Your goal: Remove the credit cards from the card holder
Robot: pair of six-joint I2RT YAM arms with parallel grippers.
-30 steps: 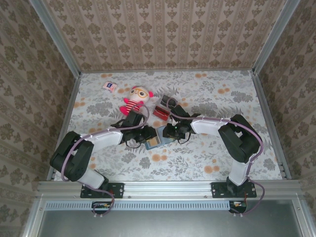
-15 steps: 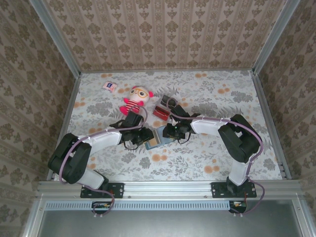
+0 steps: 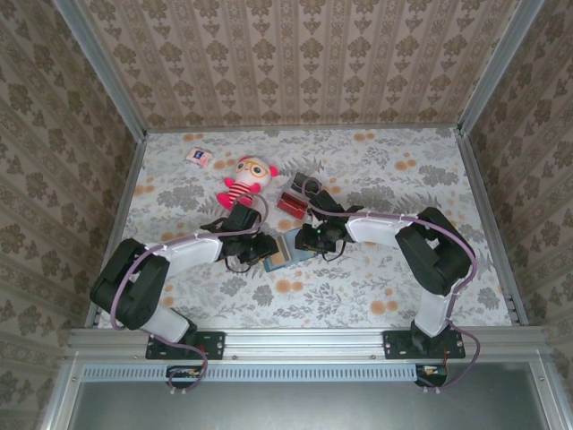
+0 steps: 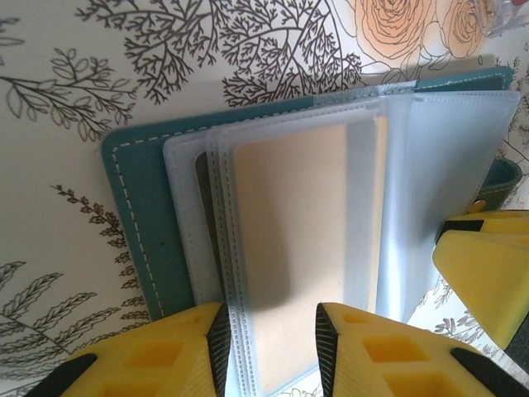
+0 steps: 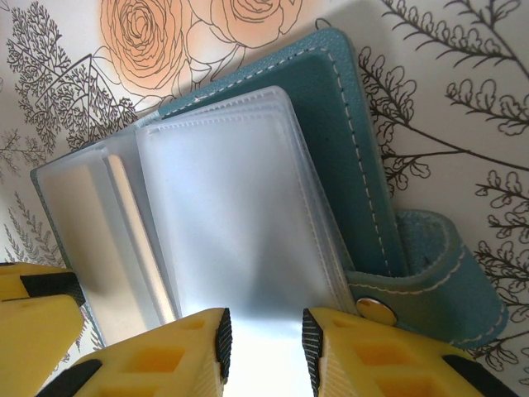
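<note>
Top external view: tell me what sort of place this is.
Likely a staged robot test cell: wallpapered panels in metal framing, a floral-covered table, and props such as a plush doll.

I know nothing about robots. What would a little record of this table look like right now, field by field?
surface: flowered table
card holder: teal, lying open between the two arms, clear sleeves fanned out
tan card: inside a sleeve, not yet out
left gripper: jaws apart, either side of the tan card's sleeve
right gripper: jaws apart, either side of an empty-looking sleeve
red-and-dark pile: behind the holder, too small to identify
plush doll: further back
small packet: far left corner
</note>
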